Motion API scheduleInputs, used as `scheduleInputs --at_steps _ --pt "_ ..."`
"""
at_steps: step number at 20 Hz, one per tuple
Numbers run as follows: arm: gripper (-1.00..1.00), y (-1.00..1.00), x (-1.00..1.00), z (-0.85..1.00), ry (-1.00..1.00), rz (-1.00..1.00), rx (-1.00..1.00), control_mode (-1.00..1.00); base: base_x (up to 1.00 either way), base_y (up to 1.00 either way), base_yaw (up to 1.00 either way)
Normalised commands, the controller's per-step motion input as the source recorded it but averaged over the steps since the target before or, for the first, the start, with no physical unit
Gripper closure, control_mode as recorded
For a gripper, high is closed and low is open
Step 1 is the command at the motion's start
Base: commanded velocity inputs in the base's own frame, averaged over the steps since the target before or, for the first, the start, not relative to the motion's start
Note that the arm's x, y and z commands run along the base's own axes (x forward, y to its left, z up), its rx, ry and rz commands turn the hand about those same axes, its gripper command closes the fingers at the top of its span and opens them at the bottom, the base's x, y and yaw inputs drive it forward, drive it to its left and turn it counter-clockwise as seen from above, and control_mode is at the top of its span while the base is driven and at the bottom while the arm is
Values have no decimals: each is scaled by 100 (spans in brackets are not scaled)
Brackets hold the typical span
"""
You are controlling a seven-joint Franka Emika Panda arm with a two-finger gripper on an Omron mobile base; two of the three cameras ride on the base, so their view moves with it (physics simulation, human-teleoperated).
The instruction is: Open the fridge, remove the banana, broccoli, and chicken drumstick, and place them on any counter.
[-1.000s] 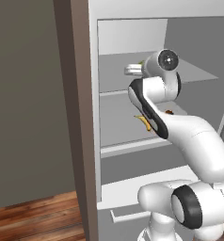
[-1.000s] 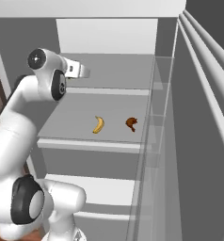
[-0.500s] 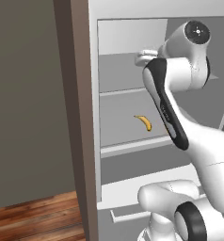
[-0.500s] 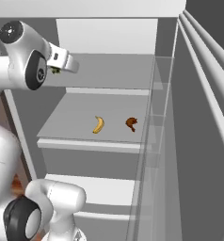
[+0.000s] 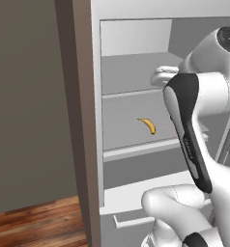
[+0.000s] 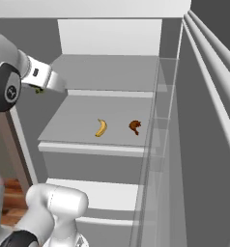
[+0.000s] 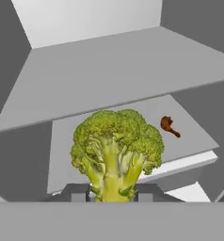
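Hand view: pincer [image 7: 113, 194] clamped on broccoli [image 7: 116, 147] stem, crown pointing away from it.

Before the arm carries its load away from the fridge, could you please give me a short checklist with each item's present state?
1. Broccoli held by the stem in the gripper: ok.
2. Fridge open, shelves exposed: ok.
3. Banana lying on the lower shelf, apart from the arm: ok.
4. Chicken drumstick on the same shelf, beside the banana, not touching it: ok.
5. Broccoli hanging free of the shelves: ok in the hand view.
6. Free spot on a counter for set-down: cannot tell.
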Motion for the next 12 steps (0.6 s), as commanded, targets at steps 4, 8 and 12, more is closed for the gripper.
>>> scheduleInputs --at_steps 4,8,12 --pt "100 -6 -98 -55 0 0 -2 -100 0 0 0" --pt "100 -8 -99 -47 0 0 0 -100 0 0 0" --pt "100 -22 -89 -35 0 0 0 -100 0 0 0"
